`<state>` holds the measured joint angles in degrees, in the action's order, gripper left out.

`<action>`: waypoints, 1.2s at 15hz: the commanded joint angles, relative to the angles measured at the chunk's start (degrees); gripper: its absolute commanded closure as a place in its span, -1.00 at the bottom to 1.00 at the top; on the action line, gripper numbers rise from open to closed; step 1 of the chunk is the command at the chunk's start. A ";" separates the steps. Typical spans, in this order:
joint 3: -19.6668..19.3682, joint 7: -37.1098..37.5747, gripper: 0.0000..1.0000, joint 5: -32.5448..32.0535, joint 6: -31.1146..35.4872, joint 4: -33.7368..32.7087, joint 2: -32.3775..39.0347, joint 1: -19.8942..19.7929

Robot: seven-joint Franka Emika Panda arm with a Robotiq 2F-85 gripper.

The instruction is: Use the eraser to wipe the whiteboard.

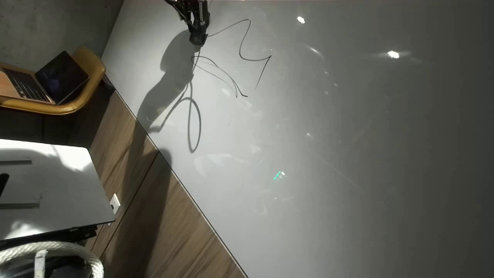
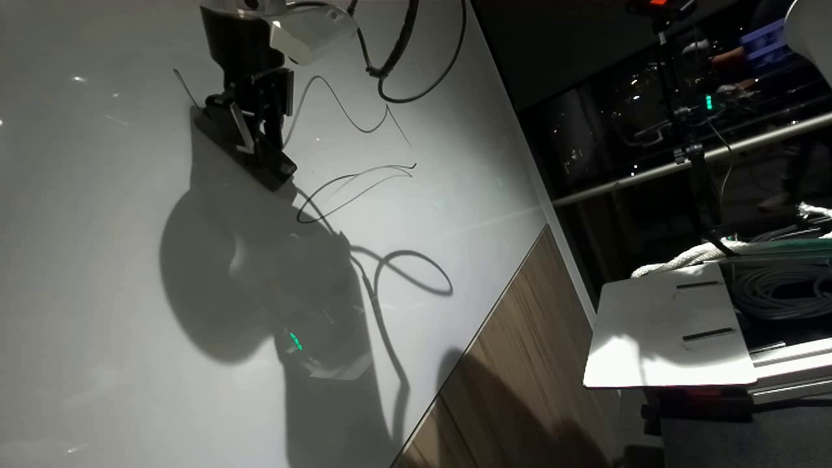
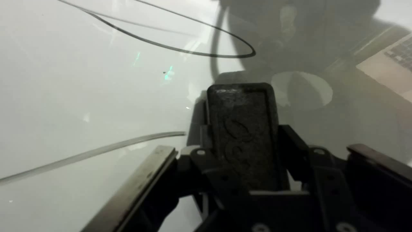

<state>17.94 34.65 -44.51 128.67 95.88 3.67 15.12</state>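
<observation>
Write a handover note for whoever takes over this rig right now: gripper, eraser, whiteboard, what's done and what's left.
Gripper: closed on the long sides of the eraser.
Eraser: held at the whiteboard, next to the ink; whether it presses on the surface is unclear.
Whiteboard: bears a dark squiggle, a long open loop and a short stroke past the eraser's upper end in an exterior view.
Done: eraser gripped and in place among the marks. I can't tell whether any ink has been wiped.
Left: wipe off those marks. The broad grey loop looks like shadow, not ink.
</observation>
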 commanded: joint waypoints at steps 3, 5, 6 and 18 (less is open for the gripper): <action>-1.00 -5.91 0.43 -2.20 -7.14 -15.51 4.35 2.77; -0.96 -7.86 0.43 -2.30 -9.18 -20.17 5.31 3.55; -0.92 -8.61 0.43 -2.30 -10.00 -22.16 5.72 3.98; -0.59 -5.76 0.43 -1.15 -8.10 -17.52 9.55 3.75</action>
<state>18.36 28.25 -44.51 115.97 78.11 9.08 19.94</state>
